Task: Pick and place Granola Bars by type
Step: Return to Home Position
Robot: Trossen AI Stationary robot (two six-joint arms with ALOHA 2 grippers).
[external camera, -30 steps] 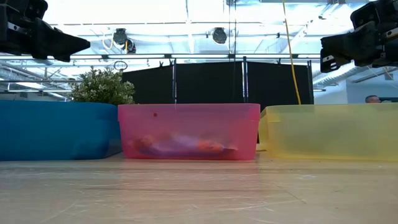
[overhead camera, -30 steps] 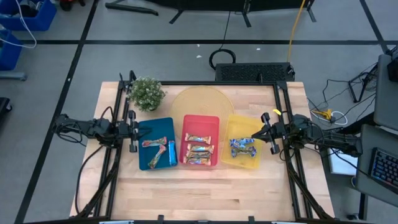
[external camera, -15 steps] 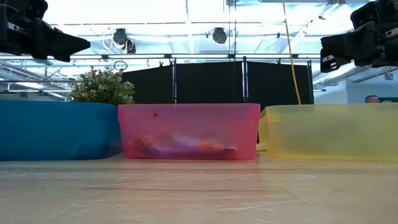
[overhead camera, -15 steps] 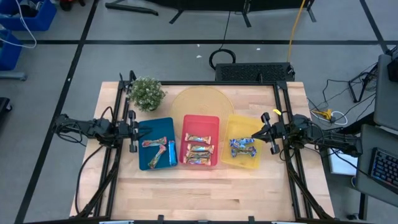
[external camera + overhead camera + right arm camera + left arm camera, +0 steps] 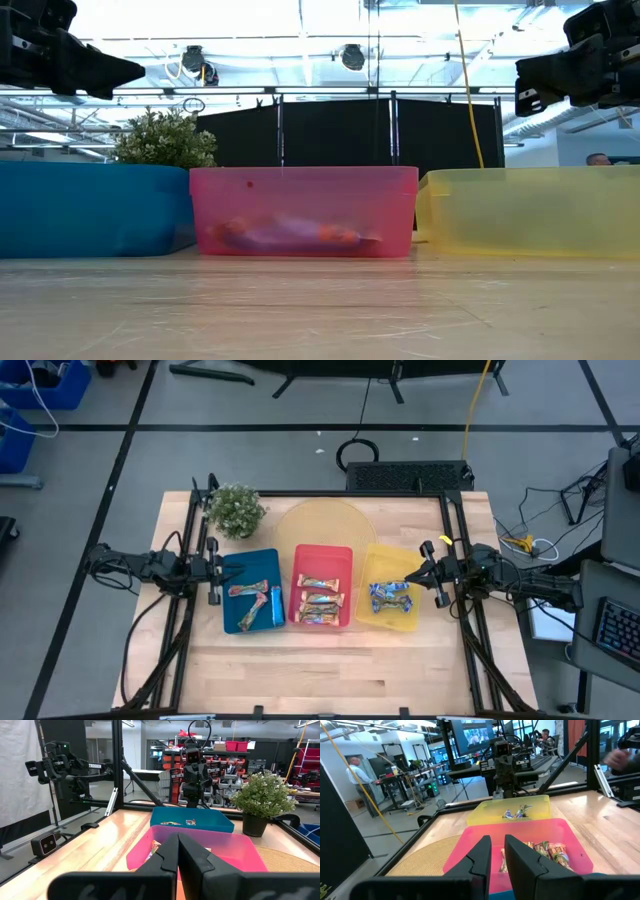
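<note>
Granola bars [image 5: 320, 600] are lying in the blue tray [image 5: 240, 565], red tray [image 5: 322, 556] and yellow tray [image 5: 385, 558] on the worktop [image 5: 320, 670]. Left hand [image 5: 218, 572] is hovering at 9 o'clock, narrowly parted; right hand [image 5: 425, 573] at 3 o'clock, pinched together.

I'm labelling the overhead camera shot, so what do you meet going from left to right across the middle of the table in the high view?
left gripper → blue tray → red tray → yellow tray → right gripper
</note>
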